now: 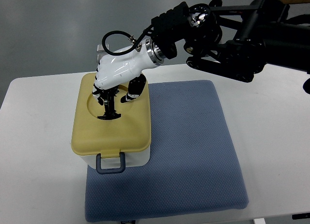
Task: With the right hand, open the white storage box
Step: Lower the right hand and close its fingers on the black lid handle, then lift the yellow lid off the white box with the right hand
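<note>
I see my right hand (116, 86) with fingers (109, 104) curled into the recessed yellow plastic lid (112, 122) of the white storage box (140, 158); with the blue latch (110, 163) apparently fastened, lifting could tip it.

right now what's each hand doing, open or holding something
left hand: not in view.
right hand: over the box lid, fingers pointing down; grip cannot be told.

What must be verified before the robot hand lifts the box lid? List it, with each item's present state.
1. Right robot hand over the yellow lid: ok, its fingers reach down into the lid's round recess.
2. Firm hold on the lid: cannot tell.
3. Blue front latch released: cannot tell.
4. White storage box seated on the blue mat: ok, at its far left corner.
5. Lid closed: ok, lies flat on the box.
6. Left arm clear: ok, out of view.
</note>
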